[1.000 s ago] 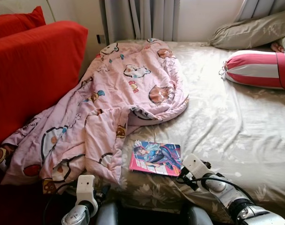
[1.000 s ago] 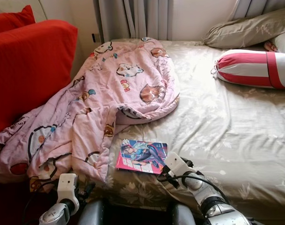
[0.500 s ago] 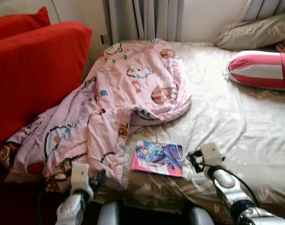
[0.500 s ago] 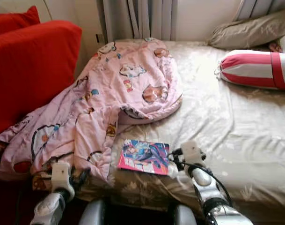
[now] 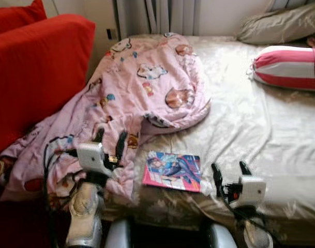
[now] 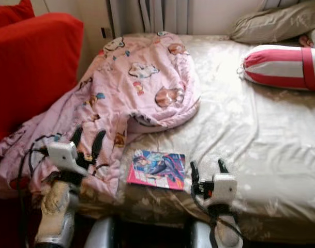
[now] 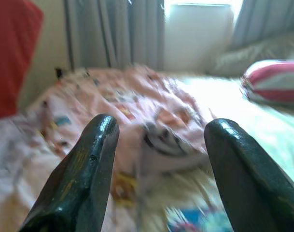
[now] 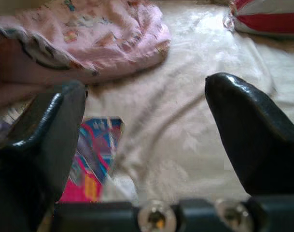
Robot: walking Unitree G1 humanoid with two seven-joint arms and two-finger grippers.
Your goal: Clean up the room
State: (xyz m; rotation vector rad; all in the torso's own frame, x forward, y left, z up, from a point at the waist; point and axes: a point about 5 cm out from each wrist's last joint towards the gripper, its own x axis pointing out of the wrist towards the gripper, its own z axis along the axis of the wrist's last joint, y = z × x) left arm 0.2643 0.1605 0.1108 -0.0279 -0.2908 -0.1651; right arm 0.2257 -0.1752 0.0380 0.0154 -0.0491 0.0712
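Big bed (image 5: 260,129) has a pink cartoon blanket (image 5: 141,88) crumpled on its left half. A comic book (image 5: 173,171) lies near the front edge, between the left gripper (image 5: 110,142) and right gripper (image 5: 229,170), both spread apart, empty.

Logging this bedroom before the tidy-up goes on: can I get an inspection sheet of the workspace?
Surface: bed with a beige flowered sheet, rumpled.
Job's things: pink quilt crumpled, spilling off the bed's left edge; comic book flat near the front edge.
Clutter: striped bolster and beige pillow at the head.
Grippers: left gripper open over the quilt; right gripper open, right of the book.
Cables: black leads along both wrists.
Surroundings: red sofa on the left, grey curtains behind.
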